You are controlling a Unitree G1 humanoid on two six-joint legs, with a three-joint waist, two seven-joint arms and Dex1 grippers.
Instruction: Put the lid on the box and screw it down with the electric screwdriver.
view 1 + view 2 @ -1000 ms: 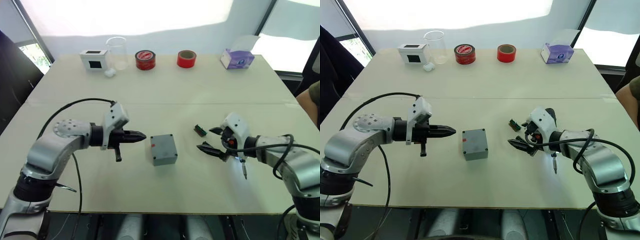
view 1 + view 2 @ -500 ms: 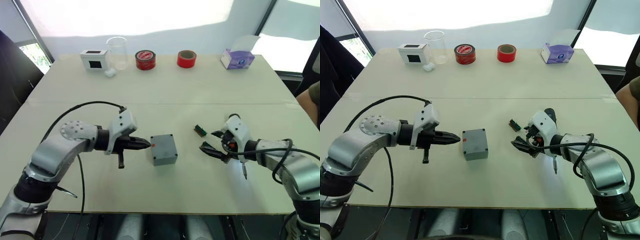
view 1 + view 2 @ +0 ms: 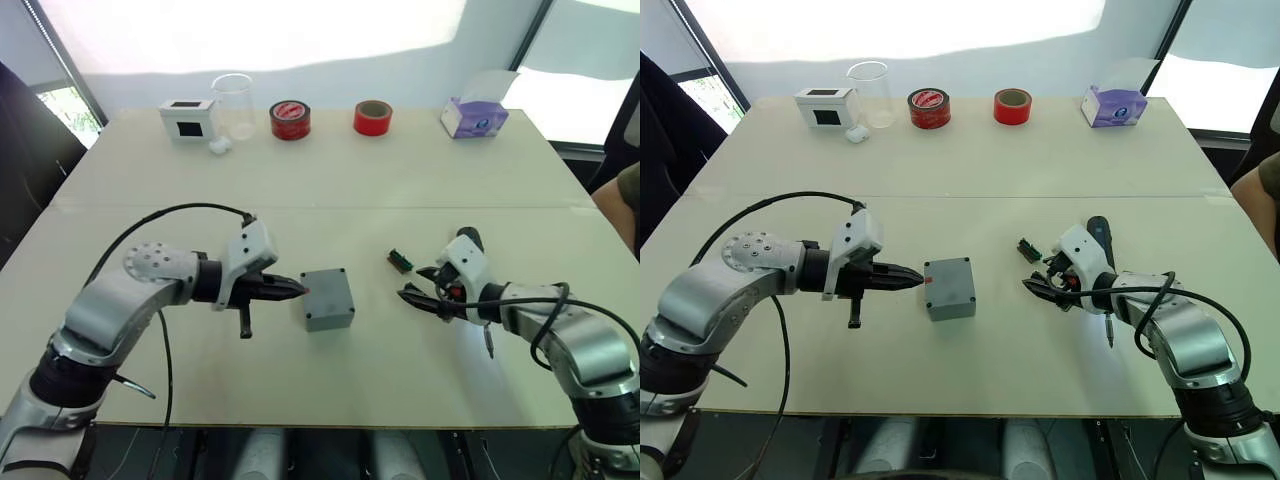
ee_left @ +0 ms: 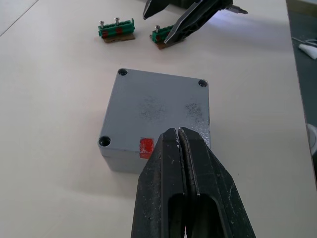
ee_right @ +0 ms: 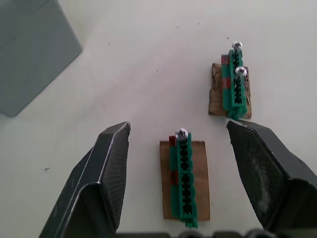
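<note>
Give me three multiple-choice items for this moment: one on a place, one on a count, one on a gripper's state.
1. Where is the left gripper?
A. at the box's red-marked side
B. over the tape rolls
C. beside the tissue box

2. How many green screw holders are on the table?
A. one
B. two
C. four

3. The right gripper is:
A. shut
B. open around a green holder
C. shut on the screwdriver

Key: 1 A, its shut tips hover above the box's red-marked edge. 2 B, the two green holders. 3 B, fingers stand either side.
</note>
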